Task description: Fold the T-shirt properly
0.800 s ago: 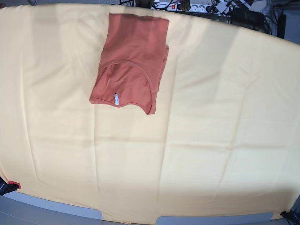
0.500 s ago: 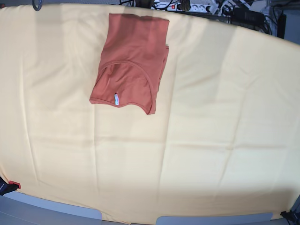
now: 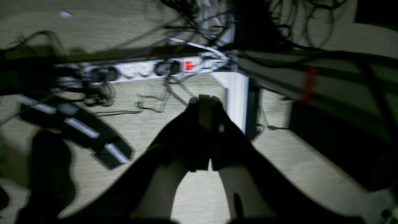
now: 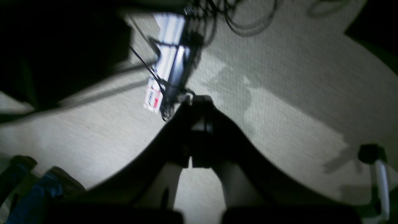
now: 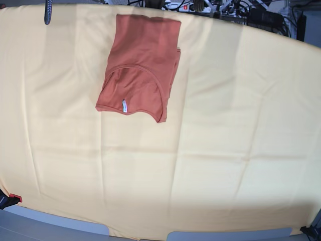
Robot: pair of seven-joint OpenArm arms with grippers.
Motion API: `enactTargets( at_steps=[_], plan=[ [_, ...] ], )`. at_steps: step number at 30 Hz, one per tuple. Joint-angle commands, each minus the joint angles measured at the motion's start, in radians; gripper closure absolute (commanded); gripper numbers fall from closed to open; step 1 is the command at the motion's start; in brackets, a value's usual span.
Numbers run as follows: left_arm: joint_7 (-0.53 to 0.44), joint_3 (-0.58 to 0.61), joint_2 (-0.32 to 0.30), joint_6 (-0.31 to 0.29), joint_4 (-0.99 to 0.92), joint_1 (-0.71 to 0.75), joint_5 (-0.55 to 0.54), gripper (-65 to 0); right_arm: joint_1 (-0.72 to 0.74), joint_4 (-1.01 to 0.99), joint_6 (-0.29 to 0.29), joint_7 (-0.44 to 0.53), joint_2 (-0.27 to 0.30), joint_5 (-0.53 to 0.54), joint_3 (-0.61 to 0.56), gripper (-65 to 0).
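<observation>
The table (image 5: 241,150) is covered by a big yellow cloth (image 5: 150,191). The T-shirt (image 5: 140,65) lies folded near the far edge. It looks soft, light and floppy; grab its edges or corners. The left tool (image 3: 205,102) and right tool (image 4: 199,104) look pressed together, holding nothing.

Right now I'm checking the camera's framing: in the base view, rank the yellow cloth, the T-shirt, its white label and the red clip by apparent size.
1. Yellow cloth
2. T-shirt
3. Red clip and label: both tiny, too alike to rank.
</observation>
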Motion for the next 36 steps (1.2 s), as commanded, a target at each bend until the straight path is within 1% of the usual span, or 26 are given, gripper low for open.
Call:
enactTargets(
  at_steps=[1,2,4,5,8,13,23,25,27,32,36],
  plan=[
    [-0.014,0.0,0.005,-0.001,0.0,0.008,0.0,0.0,-0.013,0.003,0.008,0.004,-0.001,-0.001,0.001,0.0],
    [-0.014,0.0,0.014,0.003,0.0,0.009,0.0,0.0,-0.011,0.003,-0.005,0.004,-0.009,-0.001,0.001,0.0],
    [-0.014,0.0,0.025,0.04,-0.001,0.012,0.0,0.0,-0.011,0.003,-0.021,0.007,-0.025,-0.001,0.001,0.0],
    [-0.01,0.0,0.027,0.051,-0.004,0.012,0.0,0.0,-0.011,0.003,-0.02,0.007,-0.033,-0.001,0.001,0.0],
    [-0.006,0.0,0.026,0.053,-0.024,0.011,0.0,0.0,-0.011,0.003,-0.015,0.009,-0.048,-0.001,0.001,0.0],
    [-0.007,0.0,0.026,0.053,-0.033,0.011,-0.001,0.0,-0.011,0.003,0.011,0.026,-0.062,-0.001,0.001,0.0],
    [-0.007,0.0,0.026,0.053,-0.032,0.008,-0.001,0.0,-0.018,0.003,0.011,0.028,-0.066,-0.001,0.001,0.0],
    [-0.007,0.0,0.026,0.053,-0.032,0.005,-0.001,0.0,-0.023,0.003,0.012,0.02,-0.066,-0.005,0.001,0.0],
    [-0.007,0.0,0.026,0.053,-0.031,0.001,0.0,0.0,-0.022,0.003,0.029,0.003,-0.066,-0.017,0.001,0.0],
    [-0.006,0.0,0.028,0.053,-0.032,-0.003,0.0,0.0,-0.008,0.003,0.033,-0.096,-0.066,-0.015,0.001,0.0],
    [-0.006,0.0,0.032,0.053,-0.032,-0.003,0.0,0.0,-0.006,0.003,0.031,-0.098,-0.066,-0.013,0.001,0.0]
  ],
)
